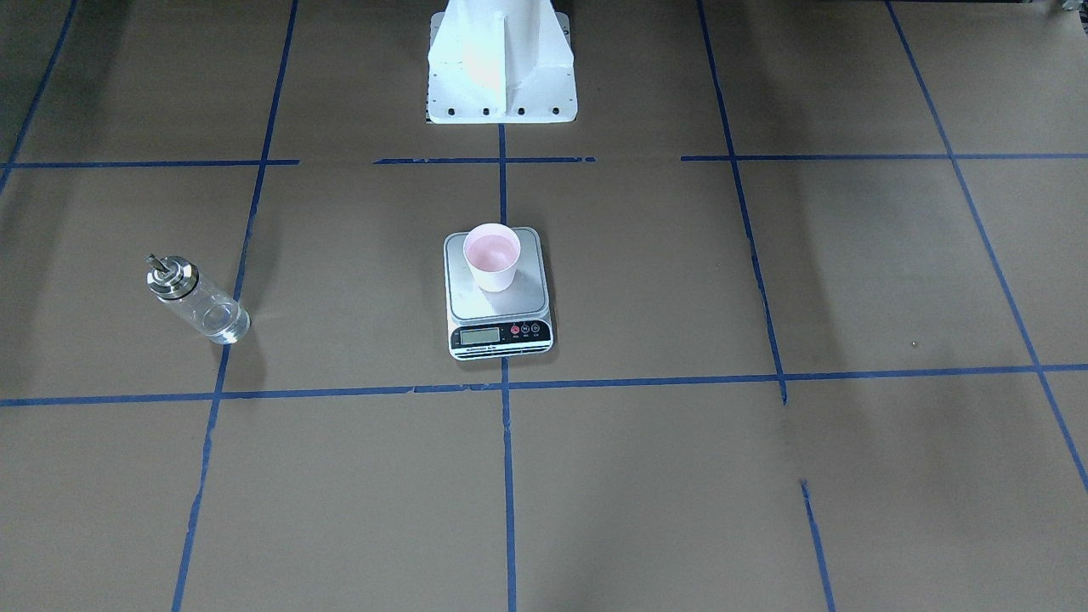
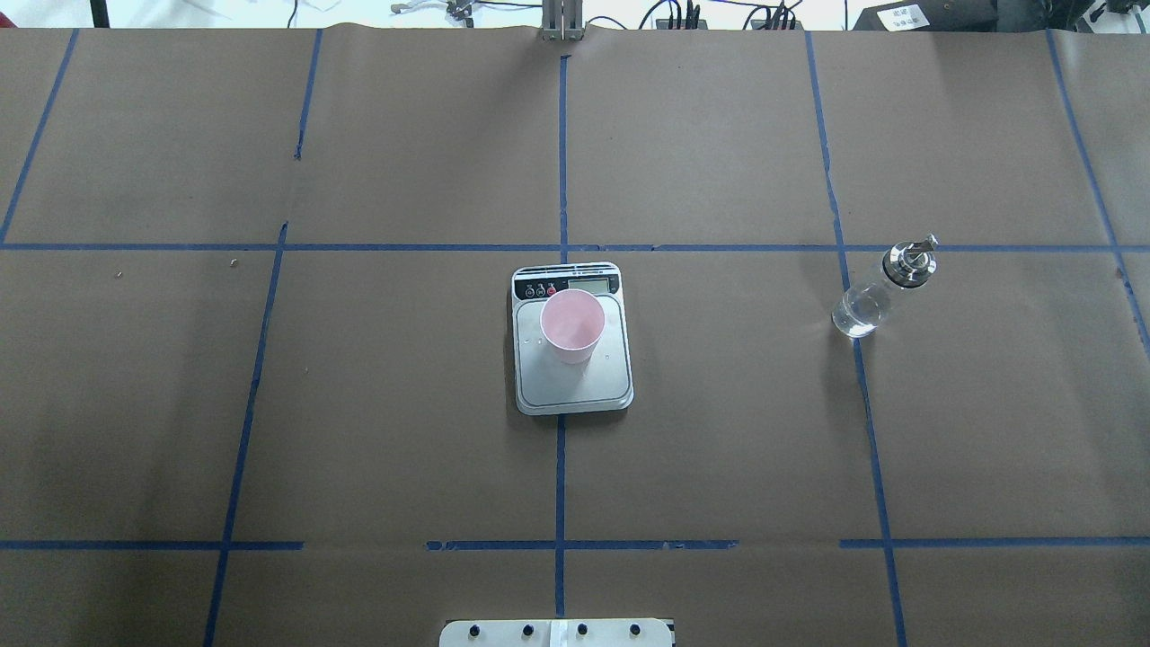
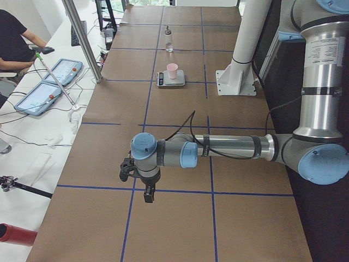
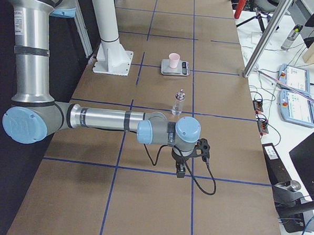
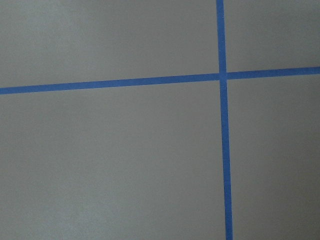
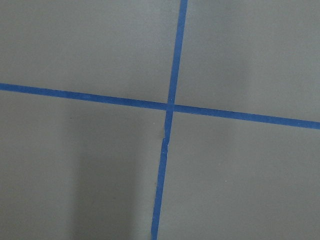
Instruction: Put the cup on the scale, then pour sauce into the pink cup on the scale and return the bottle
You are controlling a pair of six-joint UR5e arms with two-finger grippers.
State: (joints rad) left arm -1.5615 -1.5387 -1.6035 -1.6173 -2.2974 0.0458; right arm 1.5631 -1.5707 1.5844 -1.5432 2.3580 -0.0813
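Note:
The pale pink cup (image 1: 492,255) (image 2: 571,323) stands upright on the steel platform of the small white scale (image 1: 527,296) (image 2: 584,388) at the table's middle. On the robot's right side of the table, the clear glass bottle (image 1: 200,302) (image 2: 876,296) (image 4: 178,103) stands upright by itself, silver collar and spout on top. My left gripper (image 3: 147,194) hangs far from them over a tape crossing at its end of the table. My right gripper (image 4: 180,171) hangs over the other end, just past the bottle. Whether either is open or shut, I cannot tell.
Blue tape lines divide the brown paper table cover into a grid. The white robot pedestal (image 1: 501,68) (image 2: 557,632) stands behind the scale. A side bench holds teach pendants (image 3: 54,71) and cables, a person (image 3: 13,38) sits there, and a slanted metal pole (image 3: 82,38) rises beside it.

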